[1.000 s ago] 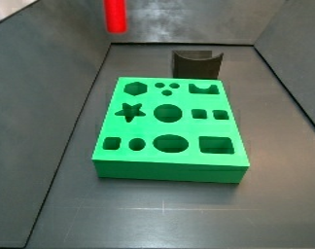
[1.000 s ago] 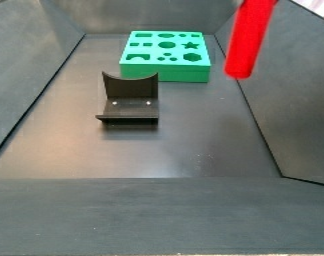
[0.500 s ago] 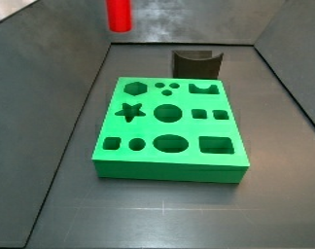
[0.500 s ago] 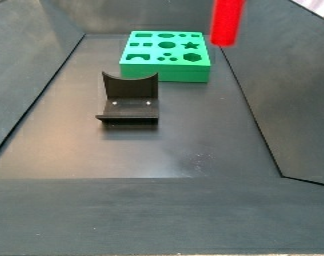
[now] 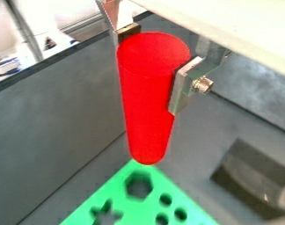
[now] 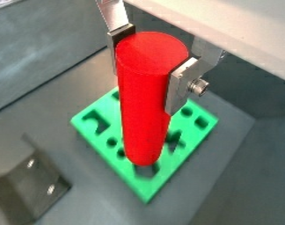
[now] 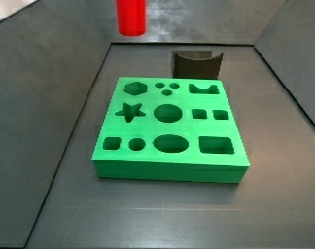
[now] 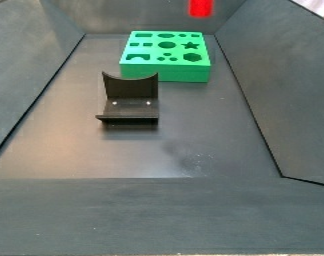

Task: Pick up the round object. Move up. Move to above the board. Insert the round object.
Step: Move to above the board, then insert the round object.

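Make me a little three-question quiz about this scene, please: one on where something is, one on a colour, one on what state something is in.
1. Where is the red peg?
A. Lying on the floor
B. Held up in the air
C. Sunk in a hole

2. What colour is the board with the shaped holes?
A. Green
B. Blue
C. Yellow

3. What is the end effector doing?
A. Hanging open and empty
B. Shut on the dark fixture
C. Shut on the red peg

Answers:
1 B: in both side views the red peg hangs high above the floor, near the picture's top edge.
2 A: the board is bright green.
3 C: in both wrist views the end effector has its silver fingers pressed on the peg's sides; the dark fixture stands alone on the floor.
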{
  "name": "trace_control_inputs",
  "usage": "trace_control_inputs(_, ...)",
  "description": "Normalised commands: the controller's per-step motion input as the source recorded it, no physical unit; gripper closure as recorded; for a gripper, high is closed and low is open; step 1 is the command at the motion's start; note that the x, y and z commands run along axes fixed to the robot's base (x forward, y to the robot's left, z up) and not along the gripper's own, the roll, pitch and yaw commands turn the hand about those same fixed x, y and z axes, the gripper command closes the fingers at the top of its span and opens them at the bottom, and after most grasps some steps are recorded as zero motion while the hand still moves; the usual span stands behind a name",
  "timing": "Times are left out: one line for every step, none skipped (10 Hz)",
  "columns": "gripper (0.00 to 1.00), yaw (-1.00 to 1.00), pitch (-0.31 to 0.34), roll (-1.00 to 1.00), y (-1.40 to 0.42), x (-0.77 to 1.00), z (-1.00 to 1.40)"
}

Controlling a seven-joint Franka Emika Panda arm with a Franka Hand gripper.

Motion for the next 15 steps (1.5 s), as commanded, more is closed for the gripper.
trace_control_inputs(1.00,0.00,0.115,0.02,-1.00,0.49,0.29)
trace_control_inputs(1.00,0.01,0.119,0.02,-1.00,0.51,0.29)
trace_control_inputs(1.00,0.01,0.131,0.05,-0.66,0.38,0.19)
trace_control_inputs(1.00,0.01,0.126,0.06,-0.42,0.27,0.13)
trace_control_inputs(1.00,0.01,0.098,0.06,-0.22,0.16,0.07)
trace_control_inputs(1.00,0.01,0.081,0.07,-0.17,0.12,0.06)
trace_control_inputs(1.00,0.00,0.000,-0.05,0.00,0.00,-0.07)
trace_control_inputs(1.00,0.00,0.000,-0.04,0.00,0.00,-0.07)
trace_control_inputs(1.00,0.00,0.000,-0.02,0.00,0.00,-0.06)
trace_control_inputs(1.00,0.00,-0.001,-0.06,0.00,0.00,-0.06)
trace_control_inputs(1.00,0.00,0.000,-0.08,0.00,0.00,-0.10)
trace_control_inputs(1.00,0.00,0.000,-0.05,0.00,0.00,-0.20)
trace_control_inputs(1.00,0.00,0.000,0.00,0.00,0.02,-0.32)
trace_control_inputs(1.00,0.04,-0.011,0.02,-0.05,0.11,-0.42)
trace_control_inputs(1.00,0.05,0.000,0.05,-0.11,0.26,-0.51)
